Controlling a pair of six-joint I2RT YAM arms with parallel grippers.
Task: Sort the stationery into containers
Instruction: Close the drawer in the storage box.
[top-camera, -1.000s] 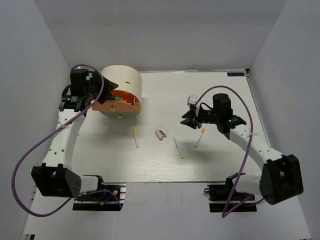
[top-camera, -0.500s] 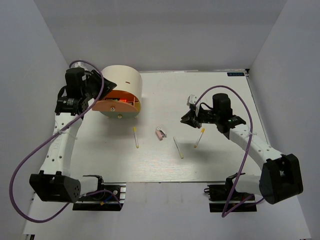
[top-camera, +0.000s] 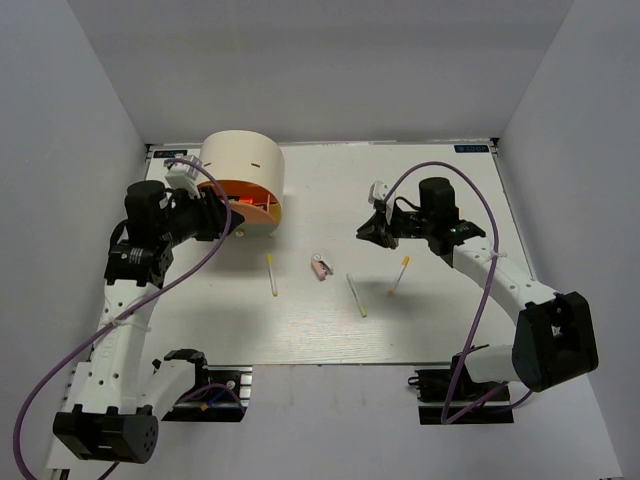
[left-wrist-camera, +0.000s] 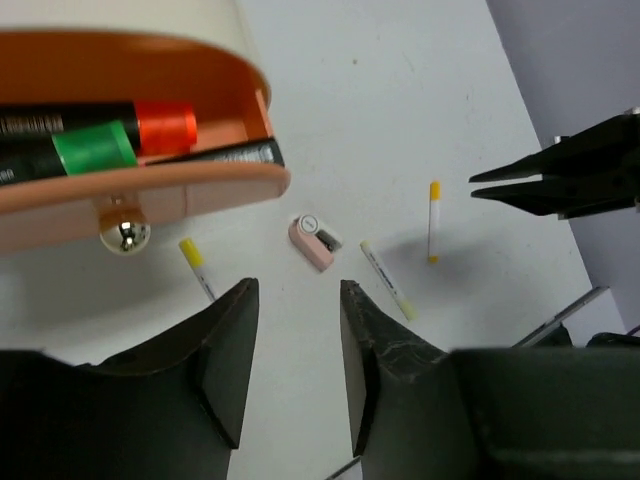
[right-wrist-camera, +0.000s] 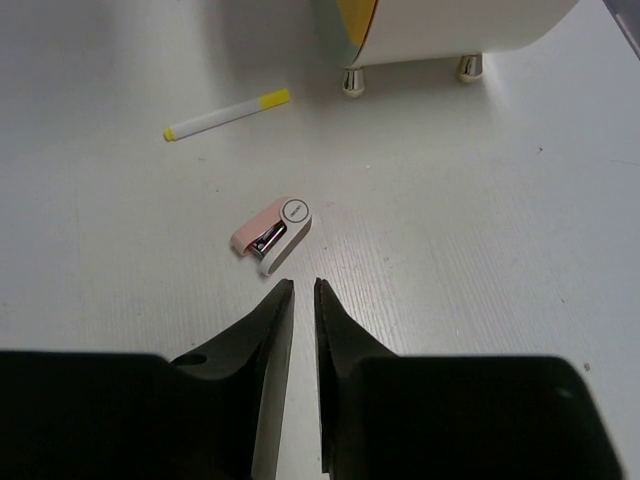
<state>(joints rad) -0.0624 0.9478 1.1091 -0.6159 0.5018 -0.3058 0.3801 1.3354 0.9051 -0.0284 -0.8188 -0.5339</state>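
Note:
The cream organiser (top-camera: 245, 160) stands at the back left with its orange drawer (left-wrist-camera: 150, 195) pulled open. Highlighters with green (left-wrist-camera: 93, 148) and orange (left-wrist-camera: 166, 124) ends lie in the drawer, above its round knob (left-wrist-camera: 125, 236). My left gripper (top-camera: 226, 224) is open and empty, just in front of the drawer; its jaws (left-wrist-camera: 297, 290) stand well apart. A pinkish mini stapler (top-camera: 320, 267) and three pale-yellow sticks (top-camera: 272, 276) (top-camera: 357, 295) (top-camera: 400, 273) lie mid-table. My right gripper (top-camera: 368, 232) hovers right of the stapler, empty, with only a thin slit between its fingers (right-wrist-camera: 302, 285). The stapler (right-wrist-camera: 272, 235) lies just ahead of them.
The organiser's metal feet (right-wrist-camera: 350, 82) and a yellow drawer edge (right-wrist-camera: 357, 15) show at the top of the right wrist view. One stick (right-wrist-camera: 228, 115) lies before them. White walls enclose the table on the left, right and back.
My left arm has swung from the organiser's left side round to the front of the open drawer. My right gripper has shifted slightly.

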